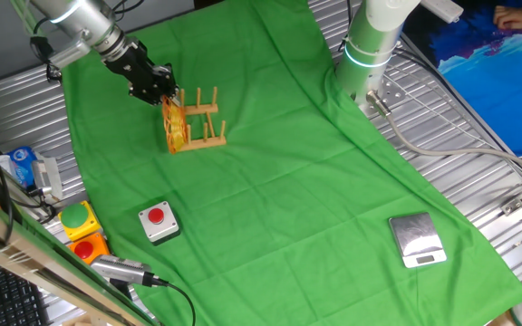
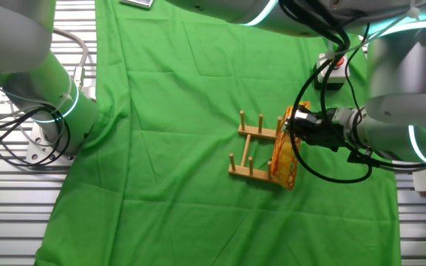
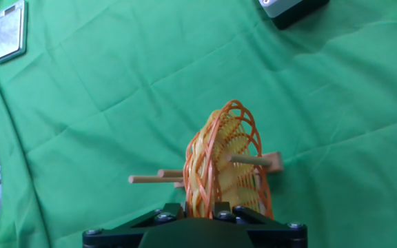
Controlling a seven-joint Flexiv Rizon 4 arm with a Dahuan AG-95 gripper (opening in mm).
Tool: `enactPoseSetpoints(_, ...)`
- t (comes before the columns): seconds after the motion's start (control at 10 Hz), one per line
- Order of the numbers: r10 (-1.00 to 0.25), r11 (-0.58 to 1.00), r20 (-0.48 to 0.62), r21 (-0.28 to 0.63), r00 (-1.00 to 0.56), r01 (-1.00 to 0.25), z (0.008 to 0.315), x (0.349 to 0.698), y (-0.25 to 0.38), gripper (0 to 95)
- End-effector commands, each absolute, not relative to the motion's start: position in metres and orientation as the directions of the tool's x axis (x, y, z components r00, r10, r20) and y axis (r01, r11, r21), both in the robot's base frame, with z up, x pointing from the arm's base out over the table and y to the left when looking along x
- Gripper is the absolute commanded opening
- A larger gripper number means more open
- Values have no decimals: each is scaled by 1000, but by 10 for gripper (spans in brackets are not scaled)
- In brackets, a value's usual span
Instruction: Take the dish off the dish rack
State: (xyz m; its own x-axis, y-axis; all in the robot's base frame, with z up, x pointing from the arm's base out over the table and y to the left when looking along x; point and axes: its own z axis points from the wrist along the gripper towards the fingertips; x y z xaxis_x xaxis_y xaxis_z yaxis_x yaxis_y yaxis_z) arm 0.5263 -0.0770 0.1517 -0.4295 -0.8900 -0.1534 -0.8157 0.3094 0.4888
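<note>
The dish [image 1: 176,127], a yellow-orange woven basket-plate, stands on edge in the small wooden dish rack [image 1: 208,122] on the green cloth. My gripper [image 1: 163,91] comes in from the upper left and sits on the dish's top rim. In the other fixed view the gripper [image 2: 298,129] meets the dish [image 2: 284,151] from the right, at the rack's [image 2: 254,144] right end. The hand view shows the dish [image 3: 226,162] rim running between my fingers [image 3: 202,207], which are shut on it. The rack's pegs [image 3: 154,179] poke out beside it.
A grey box with a red button [image 1: 159,223] lies toward the front left, and a silver scale [image 1: 417,240] at the front right. A second arm's base [image 1: 370,54] stands at the cloth's far edge. Yellow and orange button boxes [image 1: 80,222] sit off the cloth's left edge.
</note>
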Motion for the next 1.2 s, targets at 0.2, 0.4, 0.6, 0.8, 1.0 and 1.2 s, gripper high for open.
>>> enactPoseSetpoints(0.2, -890, 310, -150, 494, -431, -812, 156, 526, -76, 0)
enactPoseSetpoints(0.4, -889, 309, -152, 500, -433, -809, 161, 526, -76, 0)
enactPoseSetpoints(0.6, -889, 308, -151, 502, -432, -808, 162, 525, -75, 0)
enactPoseSetpoints(0.8, -883, 310, -160, 510, -442, -802, 162, 526, -75, 0)
enactPoseSetpoints(1.0, -878, 310, -166, 517, -449, -798, 162, 525, -75, 0)
enactPoseSetpoints(1.2, -876, 309, -170, 521, -451, -796, 161, 525, -74, 0)
